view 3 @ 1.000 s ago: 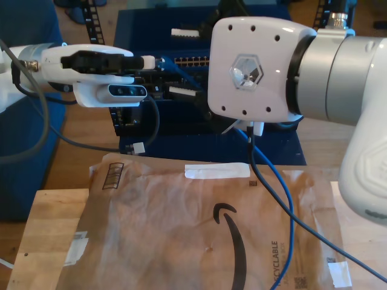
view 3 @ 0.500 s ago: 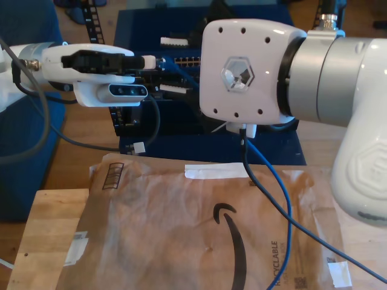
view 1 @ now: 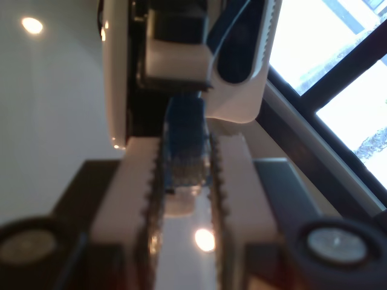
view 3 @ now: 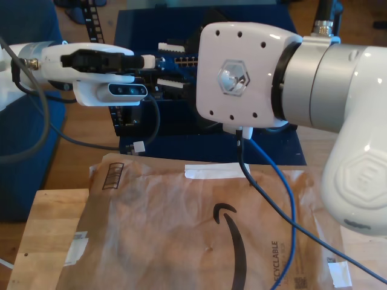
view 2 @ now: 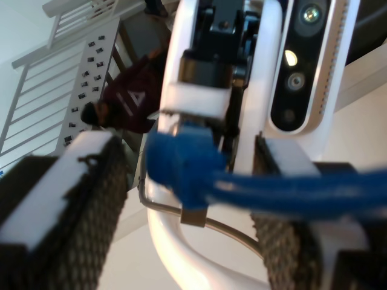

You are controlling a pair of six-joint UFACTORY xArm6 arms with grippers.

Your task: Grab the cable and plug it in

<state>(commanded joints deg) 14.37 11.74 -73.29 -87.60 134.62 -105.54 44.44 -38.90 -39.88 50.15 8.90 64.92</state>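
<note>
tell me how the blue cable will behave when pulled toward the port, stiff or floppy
Probably floppy: the cable hangs in a loose curve across the envelope, so its slack should trail and may drag. The short stretch by the plug between my first tool's pads likely stays straighter.

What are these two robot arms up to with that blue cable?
They are passing the blue cable between them above a paper mailer on a wooden table. My first gripper is clamped on the cable's plug, facing the other gripper close up. The cable also runs across between the fingers of my second gripper, which looks open. In the exterior view both arms hover in front of a dark blue rack. Nothing looks plugged in yet.
</note>
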